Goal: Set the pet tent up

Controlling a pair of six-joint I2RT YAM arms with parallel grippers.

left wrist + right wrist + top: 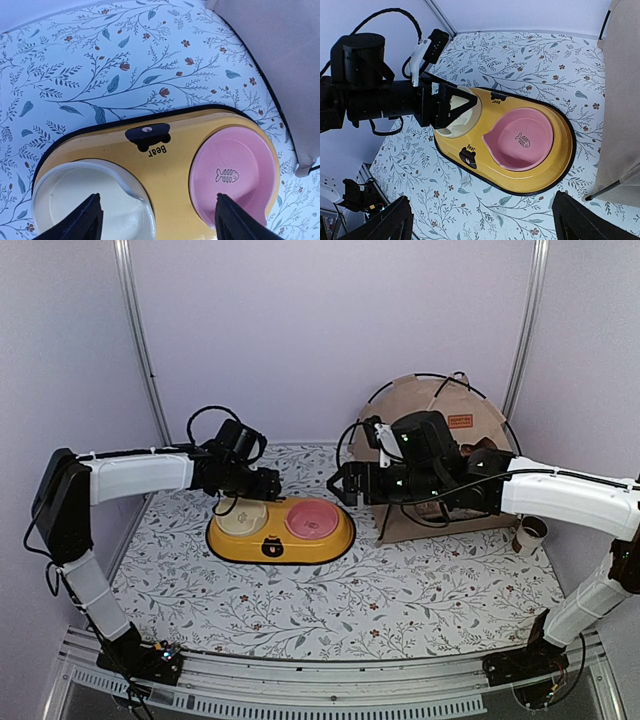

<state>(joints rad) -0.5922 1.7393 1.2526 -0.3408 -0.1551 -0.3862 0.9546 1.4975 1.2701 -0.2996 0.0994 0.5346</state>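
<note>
Lab test booth: plain lilac walls (330, 330), alu frame posts (142, 340), floral tabletop (400, 590).

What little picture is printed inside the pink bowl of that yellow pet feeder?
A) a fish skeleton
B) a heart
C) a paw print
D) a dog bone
A: the left wrist view shows a fish-bone outline drawn in the middle of the pink bowl, which sits in the yellow feeder.

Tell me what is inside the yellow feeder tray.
The yellow tray holds two bowls: a cream bowl and an empty pink bowl with a fish drawing. The left gripper hangs over the cream bowl and hides part of its inside.
</note>
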